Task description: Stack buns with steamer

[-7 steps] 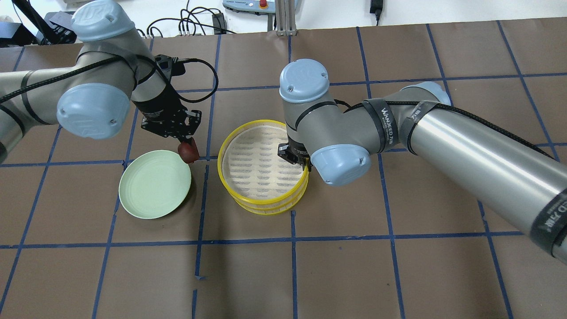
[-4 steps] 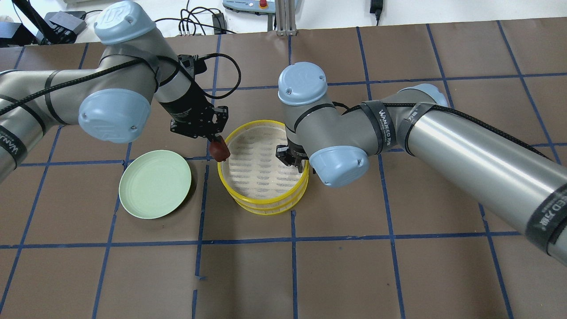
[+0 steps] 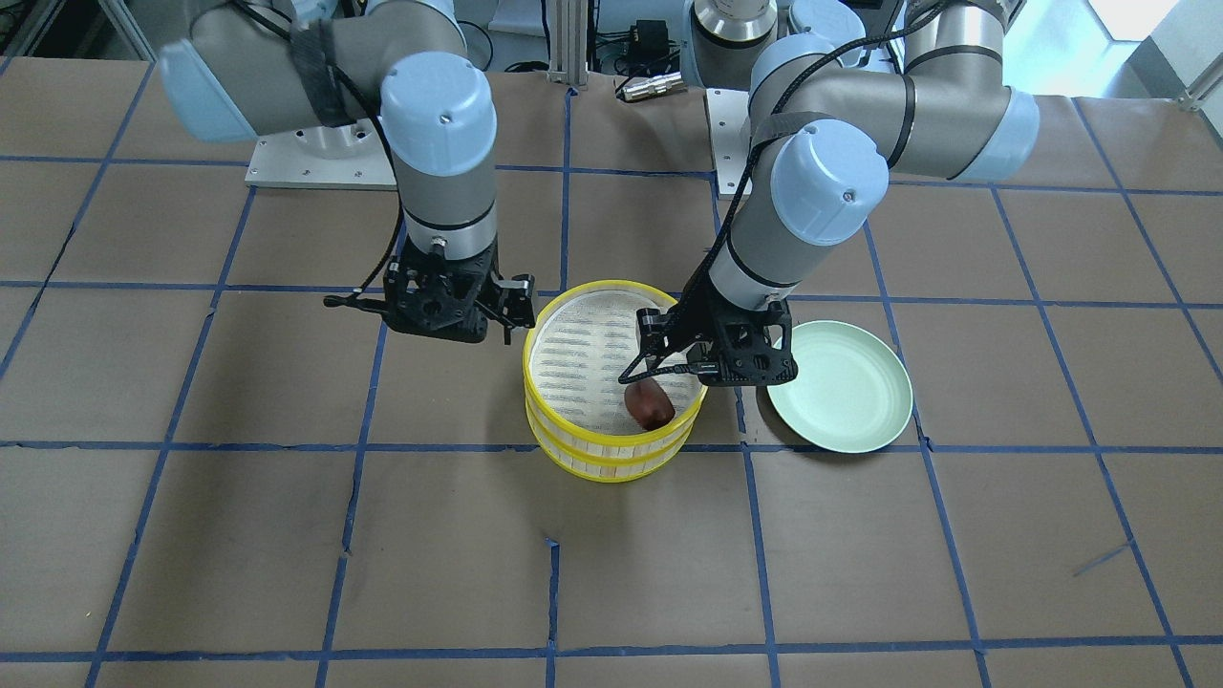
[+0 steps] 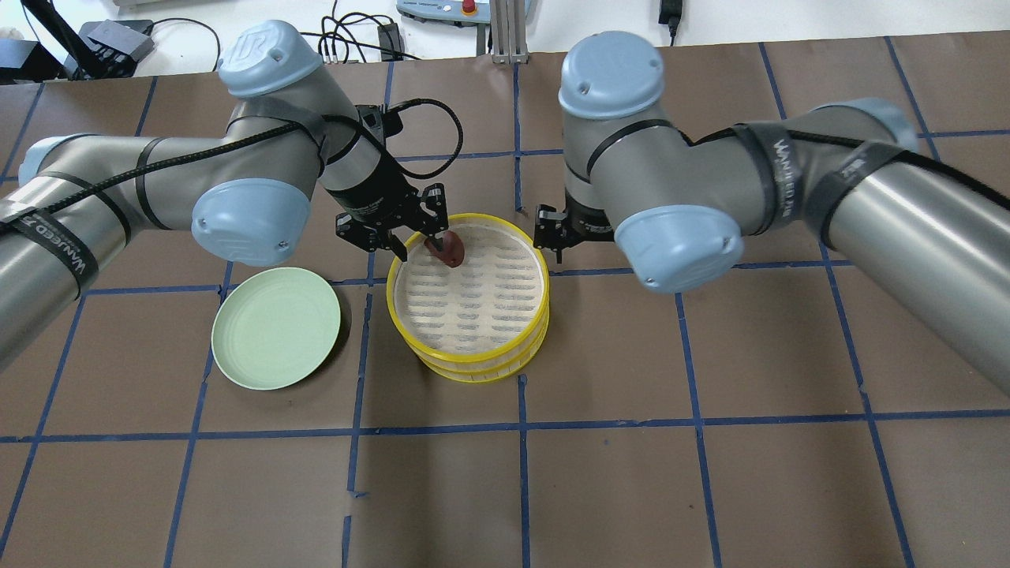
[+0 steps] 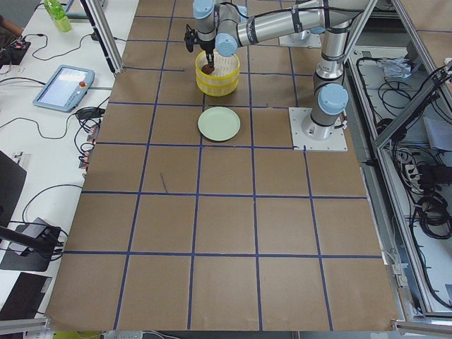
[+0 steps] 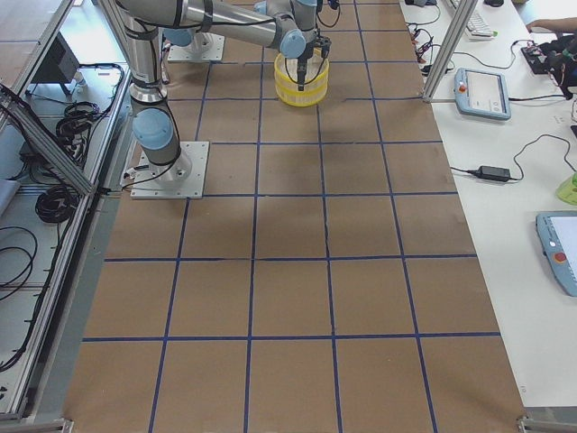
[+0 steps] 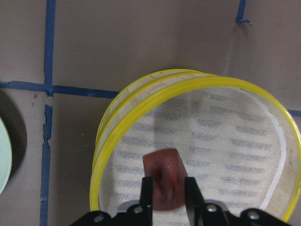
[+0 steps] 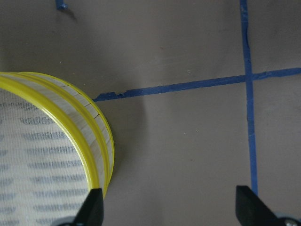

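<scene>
The dark reddish-brown rounded bun point(image 4: 449, 250) has just been released by the left gripper point(image 7: 168, 188), low inside the yellow-rimmed round mesh steamer point(image 4: 545, 295), near its rim. The right gripper point(image 8: 171, 209) is being held with jaws apart, outside the steamer. If left tilted, the bun could be rolled against the wall.

A pale green round plate point(image 4: 276, 327) lies flat on the brown-papered table point(image 4: 710, 489), just beside a crossing of the blue tape lines point(image 4: 521, 430) that mark the surface into squares. Beyond the table's far edge, black cables point(image 4: 345, 31) tangle on a white bench. The left side view shows a grey teach pendant point(image 5: 62, 86) and a green bottle point(image 5: 60, 15) resting beside the table.
</scene>
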`<move>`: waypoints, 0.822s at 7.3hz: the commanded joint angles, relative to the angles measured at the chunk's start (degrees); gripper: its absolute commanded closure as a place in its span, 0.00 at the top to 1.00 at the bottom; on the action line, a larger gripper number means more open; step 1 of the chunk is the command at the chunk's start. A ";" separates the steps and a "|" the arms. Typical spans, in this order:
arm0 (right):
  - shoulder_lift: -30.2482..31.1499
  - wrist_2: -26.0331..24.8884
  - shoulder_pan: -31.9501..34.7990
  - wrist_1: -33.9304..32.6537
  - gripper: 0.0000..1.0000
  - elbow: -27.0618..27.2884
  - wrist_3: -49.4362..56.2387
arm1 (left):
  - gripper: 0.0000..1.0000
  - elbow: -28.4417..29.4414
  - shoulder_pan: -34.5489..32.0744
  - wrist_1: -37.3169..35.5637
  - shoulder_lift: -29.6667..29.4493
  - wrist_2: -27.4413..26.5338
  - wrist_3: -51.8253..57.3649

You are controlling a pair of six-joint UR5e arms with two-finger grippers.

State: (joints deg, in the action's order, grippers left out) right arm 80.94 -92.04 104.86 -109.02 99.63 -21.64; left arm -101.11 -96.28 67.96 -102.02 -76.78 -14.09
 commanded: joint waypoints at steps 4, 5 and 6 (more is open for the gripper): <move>10.02 5.54 -7.47 27.62 1.00 -14.89 10.47 | 1.00 4.23 8.01 7.90 4.54 -8.81 24.93; 10.37 4.68 -7.65 27.81 1.00 -14.73 11.69 | 1.00 7.91 9.43 15.81 6.20 -11.61 28.47; 11.16 2.15 -7.65 27.03 1.00 -14.38 11.88 | 1.00 10.99 9.44 23.54 7.87 -12.59 28.59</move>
State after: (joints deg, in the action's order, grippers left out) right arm 91.20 -87.87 97.30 -81.98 85.32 -10.46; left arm -94.06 -87.82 81.94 -96.26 -87.43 11.99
